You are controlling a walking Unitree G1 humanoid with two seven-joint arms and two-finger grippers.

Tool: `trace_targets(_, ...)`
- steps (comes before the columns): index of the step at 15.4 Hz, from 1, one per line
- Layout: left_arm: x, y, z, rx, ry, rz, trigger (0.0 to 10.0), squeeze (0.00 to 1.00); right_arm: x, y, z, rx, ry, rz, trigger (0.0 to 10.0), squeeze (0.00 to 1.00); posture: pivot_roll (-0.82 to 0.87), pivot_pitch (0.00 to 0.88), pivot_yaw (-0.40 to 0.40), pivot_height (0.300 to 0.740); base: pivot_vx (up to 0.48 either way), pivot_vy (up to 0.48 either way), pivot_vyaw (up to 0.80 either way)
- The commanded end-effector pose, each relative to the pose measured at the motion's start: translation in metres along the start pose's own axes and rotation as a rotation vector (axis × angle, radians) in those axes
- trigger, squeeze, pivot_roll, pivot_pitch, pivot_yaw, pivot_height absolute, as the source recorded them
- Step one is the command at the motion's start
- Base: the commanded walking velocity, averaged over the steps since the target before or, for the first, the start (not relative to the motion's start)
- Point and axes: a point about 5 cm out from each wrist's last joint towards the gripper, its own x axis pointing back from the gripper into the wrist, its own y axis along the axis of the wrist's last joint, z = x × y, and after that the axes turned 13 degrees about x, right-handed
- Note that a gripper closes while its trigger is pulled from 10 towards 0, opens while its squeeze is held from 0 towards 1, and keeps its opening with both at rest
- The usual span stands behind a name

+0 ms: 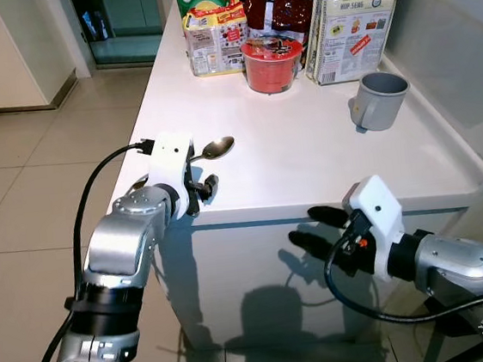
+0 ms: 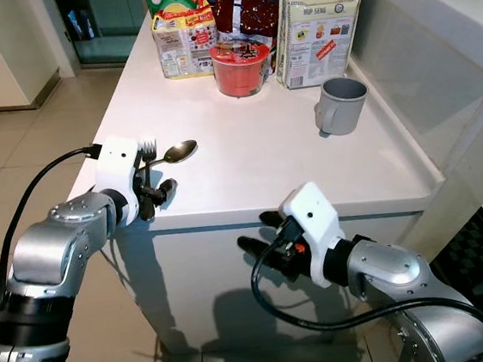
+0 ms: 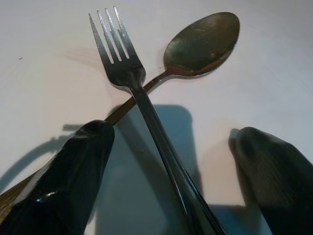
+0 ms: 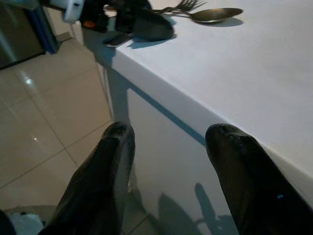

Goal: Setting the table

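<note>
Fork [image 3: 146, 112] and spoon [image 3: 200, 44]: polished metal, spoon bowl tarnished; table [image 1: 308, 157]: smooth white, semi-gloss; cup [image 1: 380, 100]: matt grey; floor [image 1: 25, 178]: glossy tile.

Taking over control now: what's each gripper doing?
Left gripper: open, fingers either side of the crossed fork and spoon, holding nothing.
Right gripper: open, empty, just off the table's front edge.

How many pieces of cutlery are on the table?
2: a fork and a spoon, crossed near the table's left edge, between the left tool's fingers. Packages at the back could hide more.
</note>
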Motion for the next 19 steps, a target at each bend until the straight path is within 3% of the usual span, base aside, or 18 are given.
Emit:
trace_targets(1,-0.003,-0.007,0.005,-0.008,0.043,0.037,0.0,0.00,0.002,0.001,0.003,0.004,0.020,0.004,10.0,0.00,-0.11,0.000,-0.004,0.740,0.000,0.000,0.00)
trace_targets(3,-0.005,-0.007,0.010,-0.008,0.082,0.047,0.0,0.00,0.003,0.001,0.005,0.008,0.039,0.006,10.0,0.00,-0.11,0.000,-0.003,0.740,0.000,0.000,0.00)
trace_targets(10,-0.003,0.006,0.008,0.026,0.070,0.003,0.0,0.00,0.004,-0.001,-0.001,0.011,0.026,0.013,10.0,0.00,-0.10,0.000,-0.009,0.740,0.000,0.000,0.00)
trace_targets(19,-0.003,0.006,0.009,0.032,0.068,0.003,0.0,0.00,0.002,-0.002,-0.003,0.012,0.012,0.012,10.0,0.00,-0.09,0.000,-0.006,0.740,0.000,0.000,0.00)
